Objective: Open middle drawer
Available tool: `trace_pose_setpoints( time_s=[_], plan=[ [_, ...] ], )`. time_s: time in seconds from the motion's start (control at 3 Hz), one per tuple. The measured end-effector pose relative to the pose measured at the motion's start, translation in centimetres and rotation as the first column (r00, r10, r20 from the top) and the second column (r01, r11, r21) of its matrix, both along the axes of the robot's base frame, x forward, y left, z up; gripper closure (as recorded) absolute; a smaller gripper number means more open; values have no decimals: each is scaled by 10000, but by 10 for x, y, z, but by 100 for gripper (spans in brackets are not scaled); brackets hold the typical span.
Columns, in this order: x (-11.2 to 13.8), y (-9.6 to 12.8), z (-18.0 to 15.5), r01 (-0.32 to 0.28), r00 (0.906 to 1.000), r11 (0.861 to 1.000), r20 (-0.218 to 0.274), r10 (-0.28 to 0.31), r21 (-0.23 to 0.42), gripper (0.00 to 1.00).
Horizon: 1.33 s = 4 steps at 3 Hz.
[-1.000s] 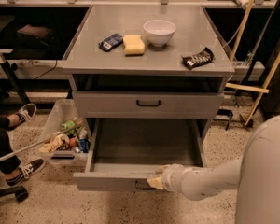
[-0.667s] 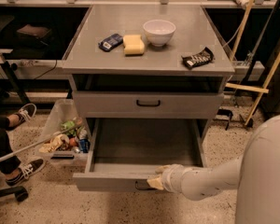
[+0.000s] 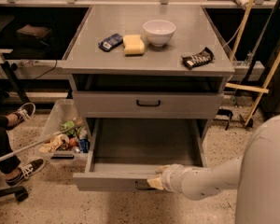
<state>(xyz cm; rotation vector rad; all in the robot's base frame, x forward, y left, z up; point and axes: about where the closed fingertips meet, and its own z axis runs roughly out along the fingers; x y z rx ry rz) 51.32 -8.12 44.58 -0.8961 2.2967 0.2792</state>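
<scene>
My tool (image 3: 156, 179) is low at the front panel of the middle drawer (image 3: 144, 146), the wide grey drawer with the flat front. It sits right at the small black bar handle (image 3: 141, 187), a touch right of the bar's centre. The tool is not clenched on the bar but released. My 1 arm comes in low from the right, roughly along the front panel. The drawer stands well out of the grey cabinet, most of its floor showing, front edge nearest me. Key relation: the slide axis runs straight from the cabinet toward me, and the handle's long axis lies across it, left to right. My read is that any pull left must go straight back along the slide, not sideways along my forearm, or the drawer racks. The closed grey drawer with a black handle (image 3: 148, 103) sits above, under the grey worktop (image 3: 126, 17), and is not the target.
</scene>
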Motion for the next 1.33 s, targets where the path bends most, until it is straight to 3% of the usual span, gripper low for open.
trace_pose_setpoints(
  time_s=[0.67,1.0,1.33],
  plan=[
    [0,0,0,-1,10000,10000,0,1,0,12],
    [0,0,0,-1,10000,10000,0,1,0,0],
    [0,0,0,-1,10000,10000,0,1,0,0]
  ],
)
